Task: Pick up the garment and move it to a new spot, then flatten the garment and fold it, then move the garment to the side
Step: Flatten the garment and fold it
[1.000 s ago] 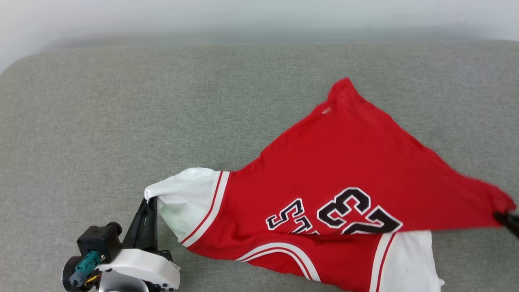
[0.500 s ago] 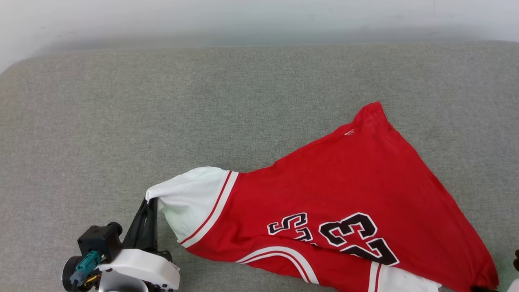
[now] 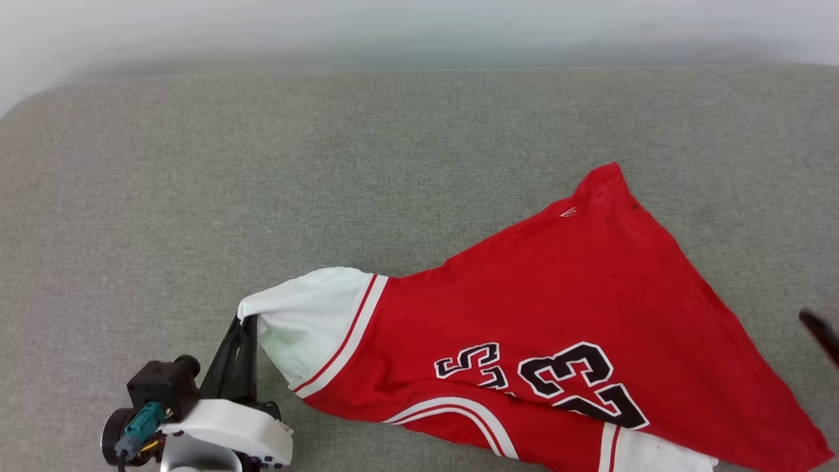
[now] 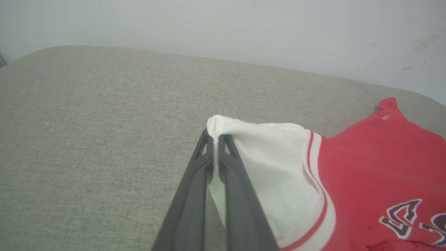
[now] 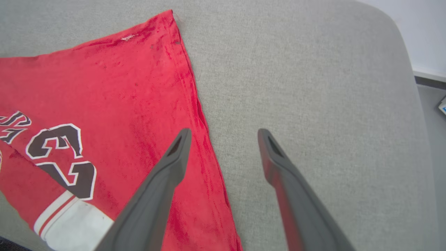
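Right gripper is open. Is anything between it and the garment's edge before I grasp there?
Nothing visible. The right gripper hangs open straddling the garment's red side edge: one finger over the fabric, the other over bare grey cushion. The left gripper is shut on the white sleeve, away from that edge.

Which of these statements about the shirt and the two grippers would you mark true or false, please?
1. The left gripper is shut on a white sleeve of the garment. True.
2. The right gripper pinches the red fabric. False: its jaws stand open and hold nothing.
3. The garment is folded into a neat rectangle. False: it lies spread in a skewed shape on the grey cushion.
4. Black digits outlined in white show on the red fabric. True.
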